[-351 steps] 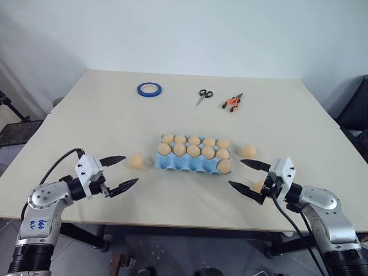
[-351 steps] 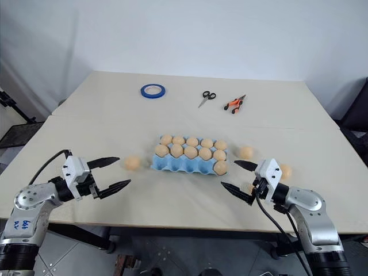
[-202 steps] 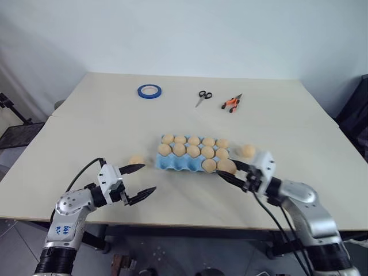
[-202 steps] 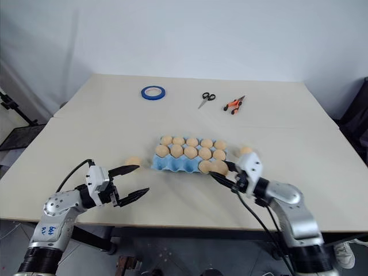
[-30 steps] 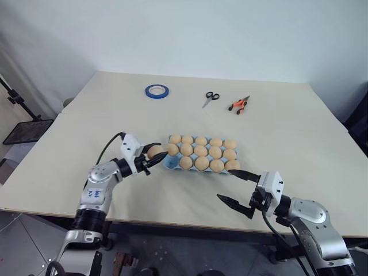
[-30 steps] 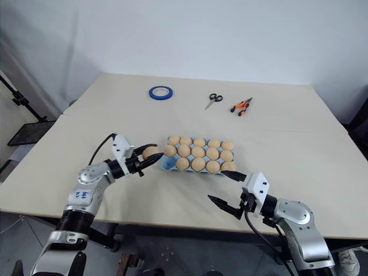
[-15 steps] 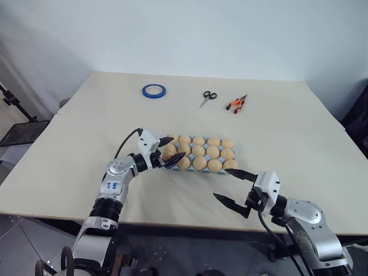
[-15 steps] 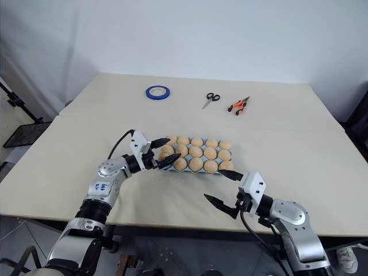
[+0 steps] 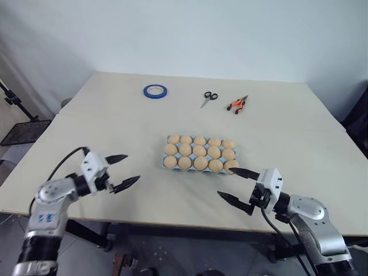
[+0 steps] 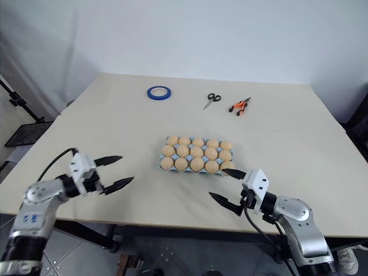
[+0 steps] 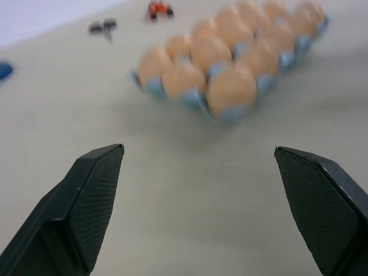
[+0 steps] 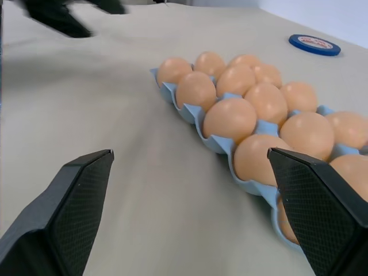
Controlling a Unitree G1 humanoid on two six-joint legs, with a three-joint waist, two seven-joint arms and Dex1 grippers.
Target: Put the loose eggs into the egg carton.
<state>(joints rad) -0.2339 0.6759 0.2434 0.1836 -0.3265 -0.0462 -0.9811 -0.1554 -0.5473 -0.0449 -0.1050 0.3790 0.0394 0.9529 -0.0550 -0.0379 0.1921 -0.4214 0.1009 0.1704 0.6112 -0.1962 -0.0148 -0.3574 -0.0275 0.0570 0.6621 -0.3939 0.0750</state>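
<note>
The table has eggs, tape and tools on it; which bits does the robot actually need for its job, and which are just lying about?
For the job: eggs; blue egg carton, every cup looking filled.
Lying about: roll of blue tape; black-handled scissors; orange-handled pliers.

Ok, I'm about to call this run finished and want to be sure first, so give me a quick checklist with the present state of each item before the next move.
1. Every cup of the light blue moulded egg carton holds a pale tan-orange egg: ok, three rows of five.
2. No egg loose on the beige table: ok.
3. Left gripper open, nothing between its black fingers: ok.
4. Right gripper open, nothing held: ok.
5. Both grippers apart from the carton: ok.
6. Blue tape roll, black scissors and orange pliers at the far side, away from the carton: ok.
</note>
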